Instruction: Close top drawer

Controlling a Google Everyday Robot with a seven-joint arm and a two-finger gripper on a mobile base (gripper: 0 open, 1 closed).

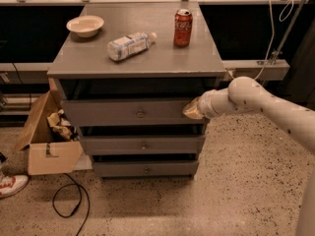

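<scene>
Camera view is showing the end effector [193, 109], grip state unreadable, touching the top drawer [123, 113] leftward; drawer is jutting out, not yet closed.

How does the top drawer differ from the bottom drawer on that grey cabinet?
The top drawer has a taller, wider front than the bottom drawer. The gripper sits at the top drawer's right end, well away from the bottom drawer. A deep dark gap shows above the top drawer, a thinner one above the bottom drawer. Both are grey and flat-fronted, each with a small round knob at centre.
</scene>
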